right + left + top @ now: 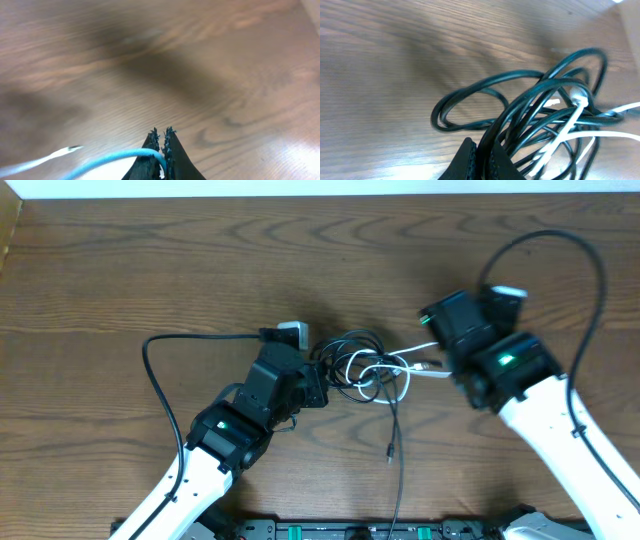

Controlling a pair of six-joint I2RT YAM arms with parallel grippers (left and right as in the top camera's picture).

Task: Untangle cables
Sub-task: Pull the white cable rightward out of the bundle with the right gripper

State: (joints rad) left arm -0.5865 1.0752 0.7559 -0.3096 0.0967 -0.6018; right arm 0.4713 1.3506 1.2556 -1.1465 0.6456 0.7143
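Both clenched: left hand (481, 149) on glossy black cable loops (436, 114), right hand (161, 134) on thin white cable (110, 159); pulling apart may cinch the knot.

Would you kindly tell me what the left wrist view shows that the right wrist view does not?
Only left wrist: looped thin black cables, the left gripper shut on them. Only right wrist: the right gripper shut on the thin white cable. Both: that white cable and the brown wooden table.
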